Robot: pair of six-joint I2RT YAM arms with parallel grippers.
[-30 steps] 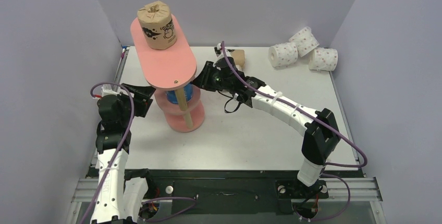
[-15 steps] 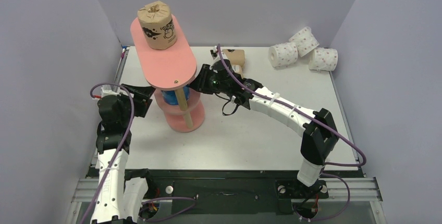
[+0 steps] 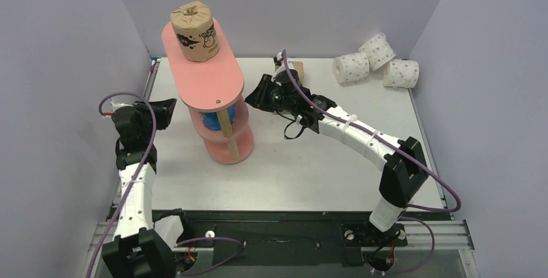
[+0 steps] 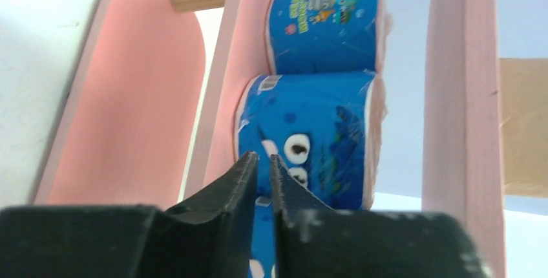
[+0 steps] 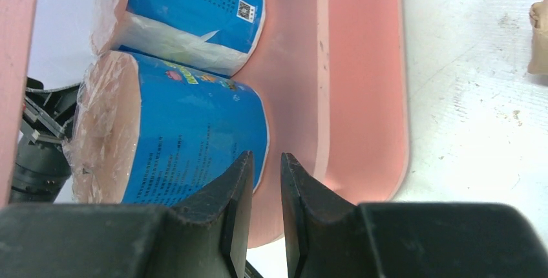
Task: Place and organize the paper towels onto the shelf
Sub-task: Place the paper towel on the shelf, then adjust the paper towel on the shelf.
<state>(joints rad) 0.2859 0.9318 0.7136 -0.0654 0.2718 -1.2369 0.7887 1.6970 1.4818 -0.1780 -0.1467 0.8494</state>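
your shelf (image 3: 208, 79) stands at 10 o'clock on the table (image 3: 310, 168): one brown roll (image 3: 194, 31) upright on its top board, blue rolls (image 4: 316, 142) on the middle tier. three white dotted rolls (image 3: 375, 61) lie at 1 o'clock. the left gripper (image 4: 262, 161) is at the shelf's 9 and the right gripper (image 5: 266, 161) at its 3, both nearly closed, holding nothing.
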